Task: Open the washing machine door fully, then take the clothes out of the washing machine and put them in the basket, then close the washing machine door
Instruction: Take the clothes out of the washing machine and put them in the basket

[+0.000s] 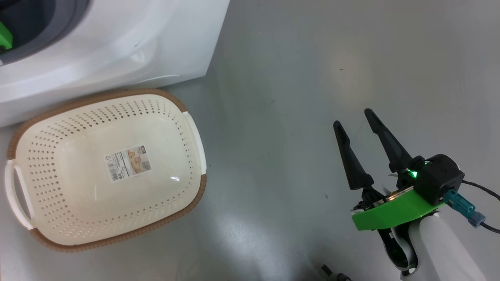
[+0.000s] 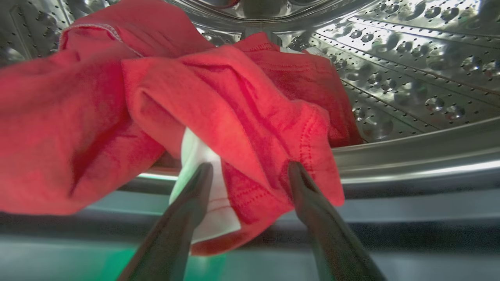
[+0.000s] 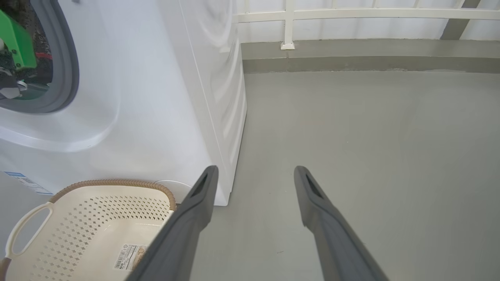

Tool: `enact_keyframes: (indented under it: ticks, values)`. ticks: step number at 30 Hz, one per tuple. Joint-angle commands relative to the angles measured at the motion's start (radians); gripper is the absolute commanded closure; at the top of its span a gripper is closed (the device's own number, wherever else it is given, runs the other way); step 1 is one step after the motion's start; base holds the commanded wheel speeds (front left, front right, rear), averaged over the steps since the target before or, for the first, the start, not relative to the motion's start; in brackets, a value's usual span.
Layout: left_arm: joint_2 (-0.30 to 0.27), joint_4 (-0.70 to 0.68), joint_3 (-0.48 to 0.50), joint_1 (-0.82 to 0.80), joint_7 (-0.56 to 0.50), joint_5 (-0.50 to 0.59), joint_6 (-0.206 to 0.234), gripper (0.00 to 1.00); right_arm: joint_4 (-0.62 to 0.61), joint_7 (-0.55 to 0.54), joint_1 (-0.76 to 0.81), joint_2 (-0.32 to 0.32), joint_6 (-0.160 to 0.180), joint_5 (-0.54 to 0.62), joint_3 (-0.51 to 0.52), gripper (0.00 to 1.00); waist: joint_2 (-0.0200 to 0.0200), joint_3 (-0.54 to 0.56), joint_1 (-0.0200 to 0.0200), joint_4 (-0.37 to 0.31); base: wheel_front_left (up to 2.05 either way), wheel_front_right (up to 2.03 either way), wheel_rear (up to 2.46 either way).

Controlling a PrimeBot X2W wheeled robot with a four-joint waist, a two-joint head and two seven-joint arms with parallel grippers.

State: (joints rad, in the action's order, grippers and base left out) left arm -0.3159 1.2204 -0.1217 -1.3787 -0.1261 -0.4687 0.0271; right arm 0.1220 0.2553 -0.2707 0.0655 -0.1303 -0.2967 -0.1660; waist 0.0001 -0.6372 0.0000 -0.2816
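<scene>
Clothes [image 2: 218,101] lie draped between the fingers of the released left hand [image 2: 250,166]; right hand [image 1: 352,118] likewise released.

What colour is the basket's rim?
Brown, woven-look rim on the cream perforated basket; the head view shows it best.

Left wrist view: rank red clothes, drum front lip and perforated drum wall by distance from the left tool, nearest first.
1. red clothes, at the left tool fingertips, centre.
2. drum front lip, just behind, at right.
3. perforated drum wall, deepest, upper right.
</scene>
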Motion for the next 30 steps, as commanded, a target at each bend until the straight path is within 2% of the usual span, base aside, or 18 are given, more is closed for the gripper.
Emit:
enact_keyframes:
  ticks: [1,2,3,4,5,16,30]
  values:
    - [-0.046,-0.009,-0.001,-0.024,-0.024,-0.005,0.013,0.00,-0.018,0.006,0.004,0.010,0.000,-0.009,-0.020,0.00,-0.0001,0.001,0.0000,0.001,0.00,0.00,0.00]
    - [-0.047,-0.007,-0.004,-0.026,-0.029,-0.004,0.015,0.10,-0.017,0.006,0.004,0.011,0.000,-0.009,-0.021,0.00,-0.0001,0.002,0.0000,0.000,0.00,0.00,0.00]
    - [-0.046,-0.005,-0.006,-0.027,-0.034,-0.004,0.017,0.50,-0.017,0.006,0.004,0.011,0.000,-0.010,-0.021,0.00,-0.0001,0.002,0.0000,0.000,0.00,0.00,0.00]
    - [-0.047,-0.003,-0.012,-0.027,-0.040,0.000,0.019,0.65,-0.017,0.006,0.004,0.011,0.000,-0.011,-0.022,0.00,-0.0001,0.003,0.0000,-0.001,0.00,0.00,0.00]
    - [-0.047,-0.002,-0.017,-0.029,-0.043,0.003,0.017,1.00,-0.016,0.006,0.003,0.012,0.000,-0.010,-0.022,0.00,-0.0001,0.004,0.0000,-0.001,0.00,0.00,0.00]
    - [-0.038,-0.008,-0.037,-0.027,-0.018,0.003,0.003,1.00,-0.017,0.006,0.001,0.015,0.000,-0.003,-0.014,0.00,-0.0001,0.012,0.0000,0.009,0.00,0.00,0.00]
    - [-0.012,-0.078,-0.080,0.033,0.159,0.029,-0.003,1.00,-0.025,0.006,0.020,0.033,0.000,0.031,-0.006,0.00,-0.0001,0.069,0.0000,0.077,0.00,0.00,0.00]
